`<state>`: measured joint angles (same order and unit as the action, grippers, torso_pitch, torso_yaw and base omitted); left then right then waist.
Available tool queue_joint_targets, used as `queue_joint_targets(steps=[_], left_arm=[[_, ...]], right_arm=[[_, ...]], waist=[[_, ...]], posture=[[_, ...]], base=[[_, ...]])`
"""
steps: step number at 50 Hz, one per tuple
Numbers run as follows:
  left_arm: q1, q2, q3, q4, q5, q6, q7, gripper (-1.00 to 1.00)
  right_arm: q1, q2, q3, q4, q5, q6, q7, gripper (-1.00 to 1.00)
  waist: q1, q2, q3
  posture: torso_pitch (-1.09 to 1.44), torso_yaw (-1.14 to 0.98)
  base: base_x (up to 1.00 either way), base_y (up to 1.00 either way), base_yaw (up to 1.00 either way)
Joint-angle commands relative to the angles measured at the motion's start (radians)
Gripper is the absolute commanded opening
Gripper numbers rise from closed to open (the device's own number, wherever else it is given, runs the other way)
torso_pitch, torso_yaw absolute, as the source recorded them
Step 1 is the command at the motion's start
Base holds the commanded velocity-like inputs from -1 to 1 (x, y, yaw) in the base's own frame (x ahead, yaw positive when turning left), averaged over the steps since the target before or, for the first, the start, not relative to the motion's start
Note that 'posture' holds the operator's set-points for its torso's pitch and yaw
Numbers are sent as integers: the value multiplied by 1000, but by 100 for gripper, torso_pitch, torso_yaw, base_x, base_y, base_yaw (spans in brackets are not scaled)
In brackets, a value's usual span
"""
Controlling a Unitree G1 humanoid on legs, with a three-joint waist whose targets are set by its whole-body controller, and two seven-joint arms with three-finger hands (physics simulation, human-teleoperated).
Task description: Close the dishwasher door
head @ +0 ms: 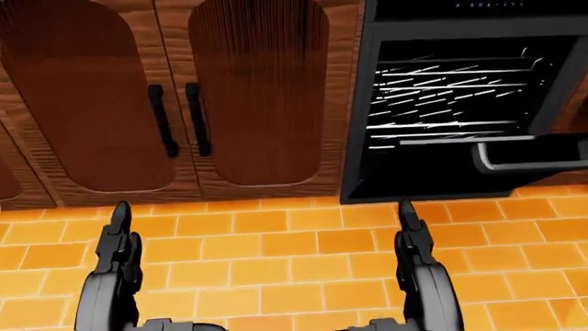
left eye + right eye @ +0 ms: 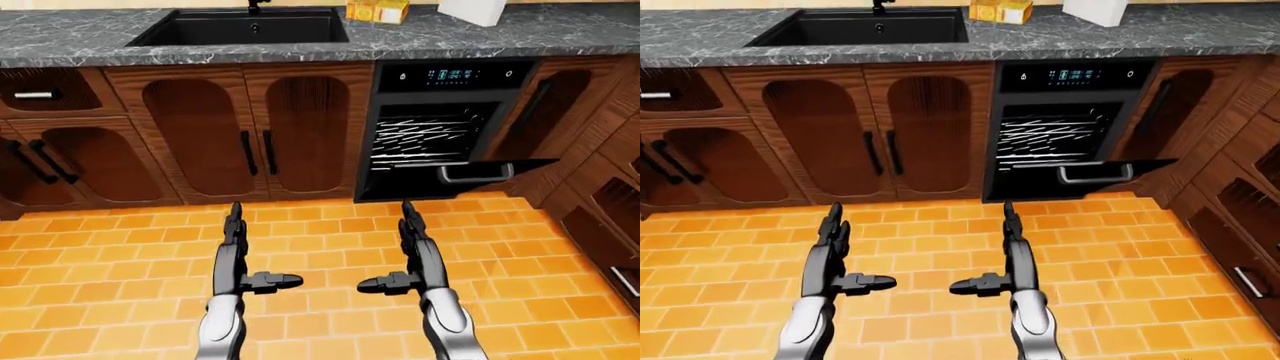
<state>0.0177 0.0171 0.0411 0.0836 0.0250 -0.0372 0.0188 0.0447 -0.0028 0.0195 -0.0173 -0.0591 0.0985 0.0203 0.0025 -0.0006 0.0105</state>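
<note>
Left-eye view: the dishwasher [image 2: 440, 127] sits under the grey stone bench [image 2: 90, 45], in the upper right of the frame, just right of a pair of wooden cupboard doors [image 2: 250, 135]. Its dishwasher door [image 2: 480, 166] hangs dropped open along the lower edge of the cavity, its long axis running left to right, with a pale bar handle [image 2: 478, 175] at the outer edge. White racks show inside. Both hands reach up from the bottom centre over orange floor tiles [image 2: 320, 247]. The right hand [image 2: 412, 251] lies below and a little left of the door, well apart from it; the left hand [image 2: 235, 251] lies farther left, under the cupboards. Each hand has its fingers straight and spread, holding nothing.

Head view: looking lower and closer, the door's handle shows at the right edge, mid-height. The right hand's fingers [image 1: 410, 227] point up towards the dishwasher's dark lower rim — the handle lies up and to the right of them. The left hand is at the lower left, beneath the cupboard doors.

Right-eye view: nearly the same picture. The door lies upper right of the right hand — judged the nearer hand for pushing the door upward.
</note>
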Motion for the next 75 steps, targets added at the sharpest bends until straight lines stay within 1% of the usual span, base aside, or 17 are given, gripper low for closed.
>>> queue_joint_targets(steps=[1,10,15,19,25,28,29,31,38,41,42,50,56,66,69,72,75], left_arm=[[-23,1,-3,-52,-2,-31,-1,100],[-21,1,-2,-55,2,-36,5,100],[-16,-1,-8,-56,8,-40,3,100],[-17,-1,-8,-51,7,-41,0,100],[-21,-1,-9,-40,8,-47,0,100],[-24,-1,-8,-34,8,-48,0,100],[-22,-1,-8,-37,8,-47,0,100],[-23,-1,-10,-32,10,-50,1,100],[-22,0,-8,-32,9,-49,2,100],[-22,-1,-9,-27,12,-54,2,100],[-21,-1,-9,-27,11,-54,2,100],[-23,1,-5,-28,8,-55,2,100],[-22,1,-4,-30,7,-56,1,100],[-18,0,-6,-40,7,-52,2,100],[-20,-1,-7,-33,9,-56,3,100],[-22,-2,-9,-28,10,-58,5,100],[-22,-2,-8,-27,10,-58,5,100]], right_arm=[[-13,-3,-5,-57,-1,-32,3,100],[-32,0,1,-2,-12,-47,6,100],[-28,0,-3,-11,-8,-42,6,100],[-28,0,-3,-11,-5,-37,9,100],[-33,2,-2,2,3,-40,11,100],[-36,3,0,5,3,-39,10,100],[-35,3,2,4,3,-38,11,100],[-32,2,2,-2,5,-36,13,100],[-24,1,0,-15,12,-31,18,100],[-22,0,-1,-15,16,-31,23,100],[-20,0,0,-20,16,-29,23,100],[-20,1,1,-18,13,-29,21,100],[-15,-1,-3,-30,12,-23,19,100],[-6,-1,-2,-52,13,-16,20,100],[-8,-1,-4,-48,14,-18,22,100],[-9,0,-1,-49,18,-15,26,100],[-9,0,0,-52,17,-13,25,100]], waist=[[-9,7,-13],[-26,9,6],[-22,60,30],[-18,56,26],[-3,3,18],[-4,-67,-6],[-17,-33,4],[-23,-42,10],[-13,31,33],[-2,112,11],[1,82,15],[1,25,12],[-14,-81,-18],[-17,30,29],[-9,107,13],[-4,86,26],[-4,65,7]], posture=[[0,0],[0,0],[0,0],[0,0],[0,0],[0,0],[0,0],[0,0],[0,0],[0,0],[0,0],[0,0],[0,0],[0,0],[0,0],[0,0],[0,0]], base=[[0,0,-55],[0,0,-55],[0,0,-47],[0,0,-41],[0,0,-42],[0,0,-49],[0,0,-52],[0,0,-53],[0,0,-54],[0,0,-62],[0,0,-68],[0,0,-67],[0,0,-67],[0,0,-67],[0,0,-67],[0,0,-62],[0,0,-63]])
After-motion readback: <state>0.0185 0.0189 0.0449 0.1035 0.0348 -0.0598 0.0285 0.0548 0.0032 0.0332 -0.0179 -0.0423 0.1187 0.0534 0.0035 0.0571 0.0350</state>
